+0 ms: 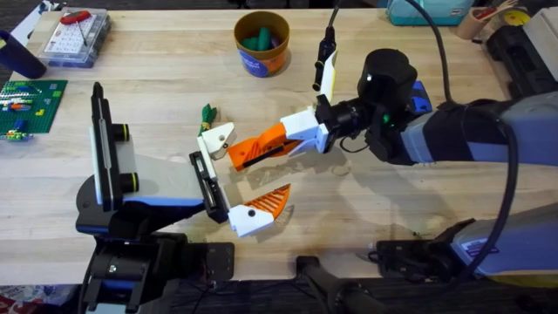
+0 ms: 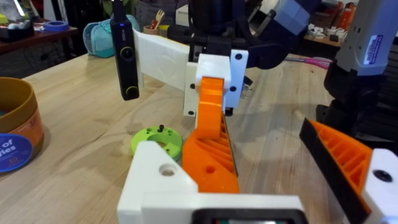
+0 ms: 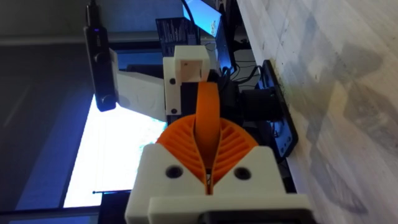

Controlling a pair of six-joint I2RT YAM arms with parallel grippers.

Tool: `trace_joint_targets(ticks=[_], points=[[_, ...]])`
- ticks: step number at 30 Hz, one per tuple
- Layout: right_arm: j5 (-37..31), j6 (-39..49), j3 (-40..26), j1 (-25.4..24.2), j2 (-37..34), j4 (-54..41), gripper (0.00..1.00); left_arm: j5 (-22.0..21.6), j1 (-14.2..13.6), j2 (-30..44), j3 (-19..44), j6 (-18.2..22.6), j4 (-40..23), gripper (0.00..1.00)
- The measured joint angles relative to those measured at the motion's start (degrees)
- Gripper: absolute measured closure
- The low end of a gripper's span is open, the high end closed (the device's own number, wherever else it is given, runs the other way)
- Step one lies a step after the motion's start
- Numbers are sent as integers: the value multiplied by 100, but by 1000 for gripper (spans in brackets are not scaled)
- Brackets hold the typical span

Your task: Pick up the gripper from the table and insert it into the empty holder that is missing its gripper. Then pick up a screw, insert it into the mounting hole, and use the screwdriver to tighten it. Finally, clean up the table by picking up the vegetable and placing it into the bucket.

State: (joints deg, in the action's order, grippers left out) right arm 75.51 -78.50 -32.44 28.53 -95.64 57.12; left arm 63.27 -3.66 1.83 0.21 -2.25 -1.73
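Observation:
My right gripper (image 1: 286, 142) is shut on the orange ribbed gripper (image 1: 251, 150) and holds it level above the table (image 1: 157, 78). The piece's wide end rests against the cream holder (image 1: 216, 137) at the far end of my left arm's black crossbar (image 1: 207, 181). In the left wrist view the gripper (image 2: 210, 152) lies right beside the holder (image 2: 158, 183), whose hole faces up. My left gripper (image 1: 244, 174) stands open; its near mount carries an orange finger (image 1: 266, 205). The vegetable (image 1: 207, 113) lies just behind the holder. The bucket (image 1: 261, 44) stands at the back. The screwdriver lies on the clear parts box.
A lime green disc (image 2: 155, 140) with a small black screw (image 2: 160, 128) on it lies under the right gripper. A black camera is fixed to the right wrist. A clear parts box (image 1: 74, 37) and a green brick plate (image 1: 30, 105) sit far left.

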Motion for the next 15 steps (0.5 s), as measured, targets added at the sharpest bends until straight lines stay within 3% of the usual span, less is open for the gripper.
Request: trace_joint_targets(ticks=[11, 15], points=[[342, -34, 3, 1, -11, -35, 984, -7, 0, -2, 7, 1, -49, 11], [467, -103, 8, -6, -16, 503, 984, -7, 0, -2, 7, 1, -49, 11]])
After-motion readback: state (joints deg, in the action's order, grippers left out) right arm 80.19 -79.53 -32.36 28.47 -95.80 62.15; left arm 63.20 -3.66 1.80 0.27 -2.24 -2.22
